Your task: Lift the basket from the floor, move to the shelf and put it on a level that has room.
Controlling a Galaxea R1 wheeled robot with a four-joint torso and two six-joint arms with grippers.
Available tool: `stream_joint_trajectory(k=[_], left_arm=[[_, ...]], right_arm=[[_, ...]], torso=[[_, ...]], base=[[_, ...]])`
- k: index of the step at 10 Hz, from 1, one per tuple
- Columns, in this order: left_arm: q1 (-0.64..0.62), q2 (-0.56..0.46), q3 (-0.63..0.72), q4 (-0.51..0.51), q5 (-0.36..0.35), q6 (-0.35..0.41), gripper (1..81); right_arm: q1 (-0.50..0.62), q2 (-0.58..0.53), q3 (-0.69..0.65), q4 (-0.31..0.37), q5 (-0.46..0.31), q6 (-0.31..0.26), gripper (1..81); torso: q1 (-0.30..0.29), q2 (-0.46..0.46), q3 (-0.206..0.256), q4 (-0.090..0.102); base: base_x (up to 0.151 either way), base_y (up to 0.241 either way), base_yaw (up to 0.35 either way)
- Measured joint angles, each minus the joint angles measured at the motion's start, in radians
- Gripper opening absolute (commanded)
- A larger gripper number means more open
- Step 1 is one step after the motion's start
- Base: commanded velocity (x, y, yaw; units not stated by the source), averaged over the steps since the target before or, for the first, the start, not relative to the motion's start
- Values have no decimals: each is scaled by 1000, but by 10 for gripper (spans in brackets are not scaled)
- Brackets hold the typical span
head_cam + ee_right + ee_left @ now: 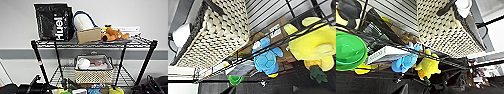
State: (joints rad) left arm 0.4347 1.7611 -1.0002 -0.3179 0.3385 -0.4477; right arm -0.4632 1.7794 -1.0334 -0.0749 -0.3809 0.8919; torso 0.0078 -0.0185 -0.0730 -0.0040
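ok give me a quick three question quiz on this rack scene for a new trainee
1. True or false: the basket sits on a wire tier of the shelf, not on the floor.
2. Multiple choice: what stands at the left end of the top tier? A) a black Huel bag B) a green bowl C) a blue plush turtle
3. Fill in: the orange plush toy on the top tier lies right of the brown cardboard ____.

Key
1. True. The basket rests on the middle tier, below the top one.
2. A. The black Huel bag stands there.
3. Box. The cardboard box sits between the bag and the plush toy.
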Motion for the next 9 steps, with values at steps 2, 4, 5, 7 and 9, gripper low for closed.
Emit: stream_joint_trajectory(k=[2,4,5,7,9], left_arm=[[106,1,-3,42,-35,0,811],[232,19,-28,94,-88,0,811],[300,38,-45,119,-117,0,811],[436,86,-106,171,-173,1,811],[552,179,-204,223,-232,1,811]], right_arm=[[-108,7,-10,-18,21,0,811],[-221,31,-41,-48,53,-1,811],[-275,49,-63,-65,74,-1,811],[-390,108,-133,-107,108,-1,811],[-496,195,-227,-148,147,-3,811]], torso=[[0,0,0,0],[0,0,0,0],[-1,0,0,0],[-1,-1,1,0],[-1,-1,1,0]], base=[[0,0,0],[0,0,0],[0,0,0],[0,0,0],[0,0,0]])
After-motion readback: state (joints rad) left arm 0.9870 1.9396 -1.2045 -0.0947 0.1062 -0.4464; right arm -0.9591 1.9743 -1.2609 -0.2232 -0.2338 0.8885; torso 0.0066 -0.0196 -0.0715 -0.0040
